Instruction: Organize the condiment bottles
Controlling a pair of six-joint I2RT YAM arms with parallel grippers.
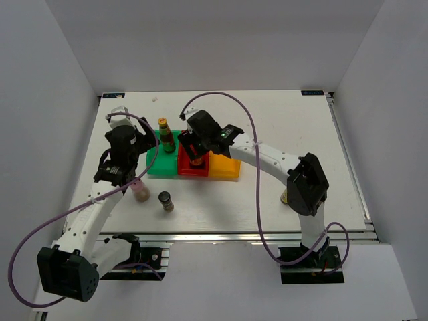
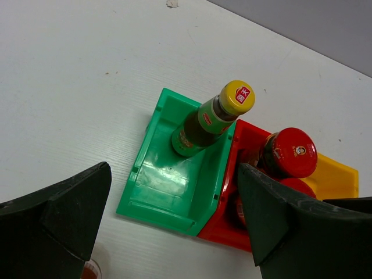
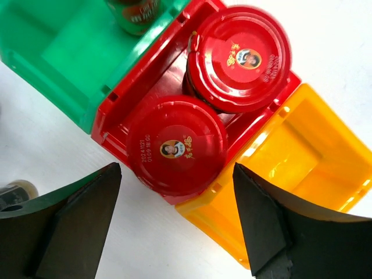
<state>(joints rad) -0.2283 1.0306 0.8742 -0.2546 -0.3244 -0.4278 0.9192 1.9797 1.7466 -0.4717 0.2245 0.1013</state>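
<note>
The tall dark yellow-capped bottle [image 1: 164,132] stands in the green bin [image 1: 159,165]; it also shows in the left wrist view [image 2: 212,119]. Two squat red-lidded jars [image 3: 243,58] [image 3: 174,145] sit in the red bin [image 3: 116,110]. The pink shaker [image 1: 140,190] and the small dark shaker [image 1: 166,201] stand on the table in front of the bins. My left gripper [image 2: 174,174] is open and empty, above the green bin's front. My right gripper [image 3: 177,168] is open and empty, above the near red-lidded jar. The small yellow bottle is not clearly in view.
The orange bin [image 3: 308,151] is empty, right of the red bin. A small brownish object [image 1: 283,196] is half hidden behind the right arm's elbow. White walls enclose the table on three sides. A purple cable loops over the bins.
</note>
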